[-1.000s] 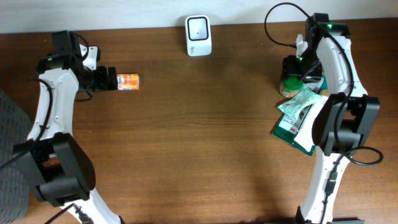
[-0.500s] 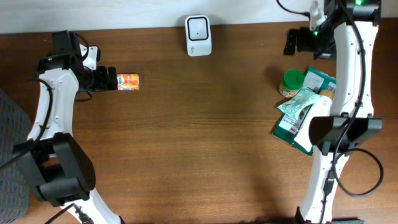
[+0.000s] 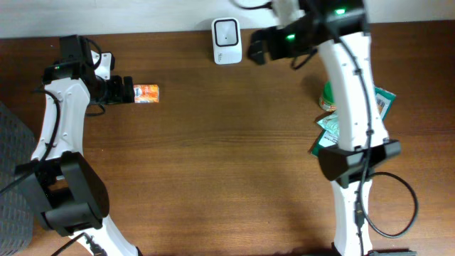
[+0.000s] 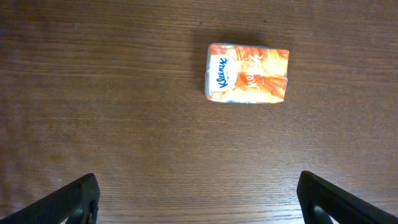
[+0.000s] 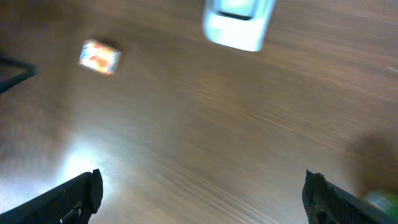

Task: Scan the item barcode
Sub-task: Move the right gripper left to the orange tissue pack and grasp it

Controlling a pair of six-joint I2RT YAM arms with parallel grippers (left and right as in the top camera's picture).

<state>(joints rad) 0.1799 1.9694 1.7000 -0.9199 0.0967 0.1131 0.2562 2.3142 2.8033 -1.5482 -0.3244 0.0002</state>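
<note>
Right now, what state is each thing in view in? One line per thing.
Tissue pack: lying flat on the table, not held.
Scanner: upright at the table's back edge.
Left fingers: open, empty.
Right fingers: open, empty.
Green-lidded jar: upright, lid on.
Packets: heaped beside the jar.

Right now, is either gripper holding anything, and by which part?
Nothing is held. The left gripper is open, short of the Kleenex tissue pack; the right gripper is open and empty.

- Overhead view: bright, even light on the dark brown wooden table (image 3: pixel 227 156), with only soft, faint shadows.
- Left wrist view: sharp; the orange-and-white tissue pack (image 4: pixel 247 73) shows crisp print.
- Right wrist view: motion-blurred, the white boxy scanner (image 5: pixel 239 22) smeared, pale glare at lower left.
</note>
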